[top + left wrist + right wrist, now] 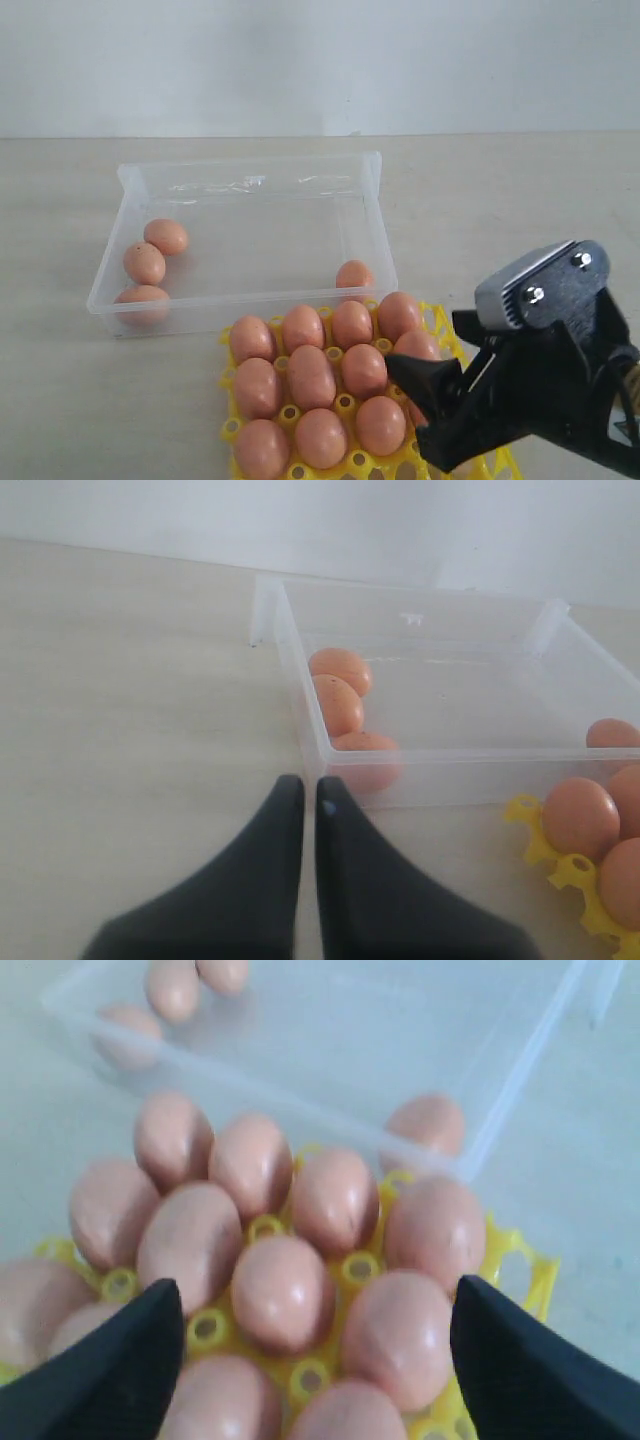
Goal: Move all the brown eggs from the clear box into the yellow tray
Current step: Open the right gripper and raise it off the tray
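— Four brown eggs in the clear box, upper left?
— Yes. Three are bunched at its left end, and one sits alone in the near right corner.
— The grippers?
— The left gripper has its jaws nearly together on nothing, near the box's corner by those three. The yellow tray, bottom centre, shows twelve eggs. The right gripper, lower right, is spread wide above them, empty.

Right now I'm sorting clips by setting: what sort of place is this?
Likely a lab test bench: bare pale table, blank wall, a clear box and yellow tray of brown eggs.
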Robot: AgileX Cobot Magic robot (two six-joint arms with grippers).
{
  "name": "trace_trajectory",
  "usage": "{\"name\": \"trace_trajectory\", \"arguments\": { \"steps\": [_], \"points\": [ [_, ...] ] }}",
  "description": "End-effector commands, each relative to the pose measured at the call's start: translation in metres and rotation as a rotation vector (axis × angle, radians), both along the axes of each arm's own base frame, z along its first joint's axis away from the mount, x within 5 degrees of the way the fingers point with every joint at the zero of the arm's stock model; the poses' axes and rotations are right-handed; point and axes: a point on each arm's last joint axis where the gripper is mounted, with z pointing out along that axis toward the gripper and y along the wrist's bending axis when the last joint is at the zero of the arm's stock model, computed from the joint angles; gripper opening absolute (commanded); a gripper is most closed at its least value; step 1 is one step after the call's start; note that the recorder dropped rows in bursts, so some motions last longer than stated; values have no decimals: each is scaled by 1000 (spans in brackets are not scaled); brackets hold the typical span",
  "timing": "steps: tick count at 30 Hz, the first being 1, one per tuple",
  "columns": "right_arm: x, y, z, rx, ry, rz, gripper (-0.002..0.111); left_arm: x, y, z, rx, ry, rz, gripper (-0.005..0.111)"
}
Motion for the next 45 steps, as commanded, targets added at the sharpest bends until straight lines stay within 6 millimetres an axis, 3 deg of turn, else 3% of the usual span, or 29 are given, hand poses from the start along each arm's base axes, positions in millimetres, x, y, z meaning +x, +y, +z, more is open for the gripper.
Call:
{"name": "trace_trajectory", "arguments": {
  "steps": [1, 3, 6, 10, 12, 16, 19, 25, 28, 29, 32, 34, 39, 45],
  "points": [
    [-1, -3, 28, 113, -169, -10, 66, 1, 0, -1, 8, 0, -2, 4],
    [-5, -5, 31, 110, -162, -5, 64, 1, 0, -1, 8, 0, -2, 4],
    [-13, -9, 22, 41, -26, 2, 50, 1, 0, -1, 8, 0, -2, 4],
    [-28, -16, 3, -112, 217, 22, 14, 1, 0, -1, 8, 0, -2, 4],
    [-29, -17, 3, -79, 240, -3, 0, 1, 0, -1, 8, 0, -2, 4],
    [-21, -11, 20, -29, 172, -3, 0, 1, 0, -1, 8, 0, -2, 4],
    [-8, -2, 45, 30, 90, -1, 0, 1, 0, -1, 8, 0, -2, 4],
    [18, 18, 128, 184, -146, 13, 0, 1, 0, -1, 8, 0, -2, 4],
    [27, 25, 168, 173, -198, 40, 0, 1, 0, -1, 8, 0, -2, 4],
    [30, 28, 181, 147, -182, 51, 0, 1, 0, -1, 8, 0, -2, 4],
    [42, 39, 197, 15, -58, 89, 0, 1, 0, -1, 8, 0, -2, 4],
    [48, 46, 201, -88, 48, 127, 0, 1, 0, -1, 8, 0, -2, 4],
    [77, 69, 183, -294, 309, 183, 0, 1, 0, -1, 8, 0, -2, 4],
    [113, 111, 159, -280, 449, 281, 0, 1, 0, -1, 8, 0, -2, 4]
  ]
}}
